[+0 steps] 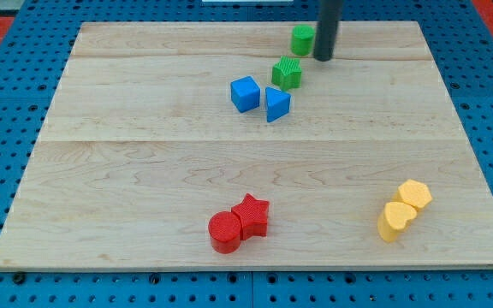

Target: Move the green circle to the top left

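The green circle (pixel 302 39) is a short green cylinder near the view's top, a little right of centre. My tip (pixel 323 58) is just to the right of it, close beside it and slightly lower; I cannot tell if they touch. The rod rises out of the view's top. A second green block (pixel 287 74), its shape unclear, sits just below and left of the circle.
A blue cube (pixel 245 93) and a blue triangle (pixel 276 104) sit below the green blocks. A red circle (pixel 225 232) and a red star (pixel 252 216) touch at the bottom centre. Two yellow blocks (pixel 404 210) lie at the bottom right. The wooden board (pixel 144 171) lies on a blue pegboard.
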Robot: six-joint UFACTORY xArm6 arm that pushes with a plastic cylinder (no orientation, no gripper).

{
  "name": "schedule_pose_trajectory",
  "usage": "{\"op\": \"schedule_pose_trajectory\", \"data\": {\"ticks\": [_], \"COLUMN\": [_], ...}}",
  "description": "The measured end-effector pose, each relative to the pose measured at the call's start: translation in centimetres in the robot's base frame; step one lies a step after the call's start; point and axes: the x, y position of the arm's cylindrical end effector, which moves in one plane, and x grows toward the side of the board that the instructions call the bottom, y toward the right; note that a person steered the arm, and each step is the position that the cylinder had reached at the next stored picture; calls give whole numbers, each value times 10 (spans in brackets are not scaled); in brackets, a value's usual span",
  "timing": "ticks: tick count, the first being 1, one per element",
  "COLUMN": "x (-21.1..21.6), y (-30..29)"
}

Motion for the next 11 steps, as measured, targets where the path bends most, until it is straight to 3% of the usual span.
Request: {"op": "schedule_pose_trajectory", "data": {"ticks": [1, 2, 3, 4, 5, 6, 8, 10, 11], "x": [-35, -33, -46, -33, -62, -84, -85, -85, -31], "y": [-14, -128, -127, -69, -33, -44, -157, -161, -177]}}
